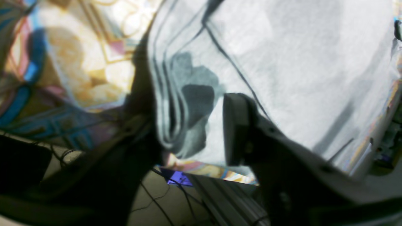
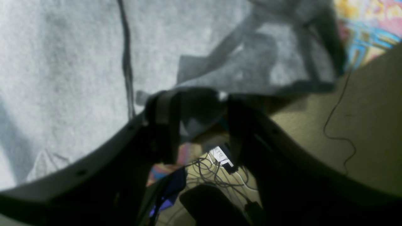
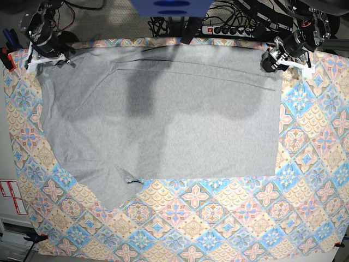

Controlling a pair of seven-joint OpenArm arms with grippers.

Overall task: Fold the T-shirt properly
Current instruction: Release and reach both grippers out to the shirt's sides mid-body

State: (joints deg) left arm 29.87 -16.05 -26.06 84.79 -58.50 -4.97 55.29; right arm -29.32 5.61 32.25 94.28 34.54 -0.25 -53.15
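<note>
Grey T-shirt [image 3: 163,114], spread nearly flat on the patterned tabletop [image 3: 229,224], far corners between the fingers of the left hand [image 3: 271,59] and right hand [image 3: 44,58], each partly open; folding seemingly barely begun, every fold left.

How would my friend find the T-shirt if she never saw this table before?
Look at the big table with the colourful tile-patterned tablecloth. Spread flat across its far half lies the T-shirt, with a pincer at each far corner. It is the only plain grey thing there; everything around it is bright patterns.
</note>
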